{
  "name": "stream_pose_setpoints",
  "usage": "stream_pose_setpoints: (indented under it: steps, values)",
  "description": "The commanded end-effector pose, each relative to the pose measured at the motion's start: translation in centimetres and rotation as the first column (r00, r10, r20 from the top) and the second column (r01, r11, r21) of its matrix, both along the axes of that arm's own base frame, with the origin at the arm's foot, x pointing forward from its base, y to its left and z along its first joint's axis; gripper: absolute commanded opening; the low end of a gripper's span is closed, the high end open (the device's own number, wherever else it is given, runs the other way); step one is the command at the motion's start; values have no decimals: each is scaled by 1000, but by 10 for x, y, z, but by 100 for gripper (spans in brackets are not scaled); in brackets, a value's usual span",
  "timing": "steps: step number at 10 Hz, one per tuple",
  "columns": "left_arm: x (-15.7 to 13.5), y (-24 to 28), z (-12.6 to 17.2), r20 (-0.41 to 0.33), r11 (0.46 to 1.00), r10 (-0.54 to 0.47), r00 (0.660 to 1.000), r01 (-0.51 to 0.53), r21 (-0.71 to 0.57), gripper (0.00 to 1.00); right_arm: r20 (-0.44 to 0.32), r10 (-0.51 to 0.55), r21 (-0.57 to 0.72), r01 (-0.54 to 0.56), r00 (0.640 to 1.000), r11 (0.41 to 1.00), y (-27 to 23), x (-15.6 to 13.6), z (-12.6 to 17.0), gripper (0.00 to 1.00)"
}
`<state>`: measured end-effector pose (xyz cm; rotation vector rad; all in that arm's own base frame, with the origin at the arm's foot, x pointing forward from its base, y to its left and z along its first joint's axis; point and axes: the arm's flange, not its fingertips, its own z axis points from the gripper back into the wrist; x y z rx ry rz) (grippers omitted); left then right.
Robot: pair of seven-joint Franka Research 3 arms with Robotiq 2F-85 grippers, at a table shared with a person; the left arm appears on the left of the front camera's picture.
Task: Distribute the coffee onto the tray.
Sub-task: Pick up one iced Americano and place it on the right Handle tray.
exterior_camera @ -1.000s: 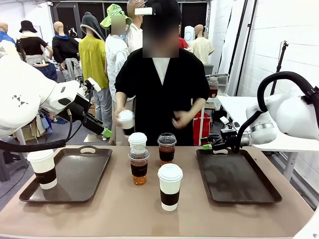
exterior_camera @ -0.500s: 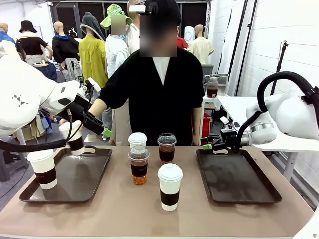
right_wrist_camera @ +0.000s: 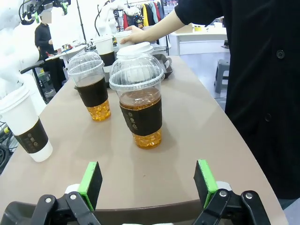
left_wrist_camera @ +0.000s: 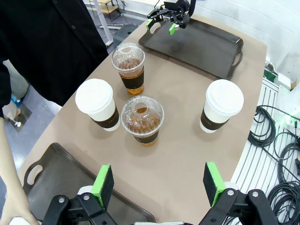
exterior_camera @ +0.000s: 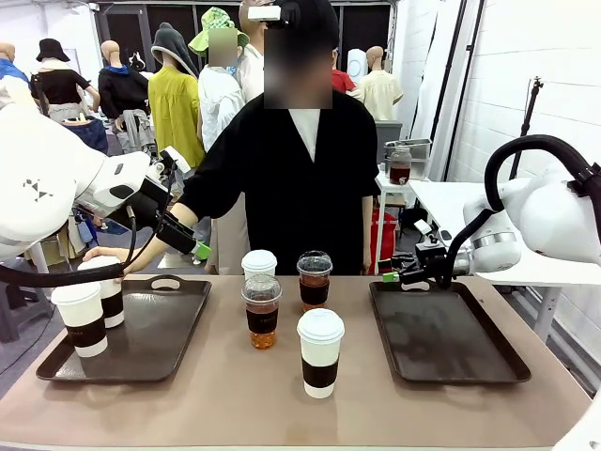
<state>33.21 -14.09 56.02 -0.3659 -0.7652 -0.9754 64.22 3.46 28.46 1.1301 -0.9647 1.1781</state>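
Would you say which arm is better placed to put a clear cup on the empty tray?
Right: the open right gripper hovers at the empty tray's corner, near the clear cup; the left gripper is farther off.

Tan tabletop up front, rounded edge. Right side: white panelled wall, thin black stand in front of it, white table below. Far back: dark glass panels in black frames. Red item low at the back, detail unclear. Grey floor at left. Left wrist view: black cables coiled on pale floor just off the table edge. Right wrist view: rail of coloured clothes, 1 grey stool, another white table. Light is bright, even, indoor; shadows soft.
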Motion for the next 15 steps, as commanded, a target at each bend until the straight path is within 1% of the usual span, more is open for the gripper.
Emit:
stream_pose_setpoints:
  steps: [1, 3, 6, 8, 10, 12, 14, 15]
  values:
    - [0, 1, -1, -5, 1000, -3, 1000, 3, -7, 100, 0, 0, 0, 0, 1000, 1000, 0, 0, 0, 100]
    - [0, 1, -1, -5, 1000, -3, 1000, 3, -7, 100, -18, 3, 43, -2, 1000, 999, 18, -6, -14, 100]
    - [0, 1, -1, -5, 1000, -3, 1000, 3, -7, 100, -14, 17, 71, -16, 1000, 997, 42, -25, -34, 100]
    - [0, 1, -1, -5, 1000, -3, 1000, 3, -7, 100, 28, 2, 96, -5, 1000, 995, 59, -36, -45, 100]
    - [0, 1, -1, -5, 1000, -3, 1000, 3, -7, 100, 31, 12, 113, -15, 999, 993, 73, -40, -50, 100]
    - [0, 1, -1, -5, 1000, -3, 1000, 3, -7, 100, 57, 19, 111, -25, 998, 994, 87, -45, -52, 100]
    - [0, 1, -1, -5, 1000, -3, 1000, 3, -7, 100, 69, 1, 109, -8, 998, 994, 88, -47, -50, 100]
    - [0, 1, -1, -5, 1000, -3, 1000, 3, -7, 100, 29, 55, 111, -58, 998, 992, 85, -40, -51, 100]
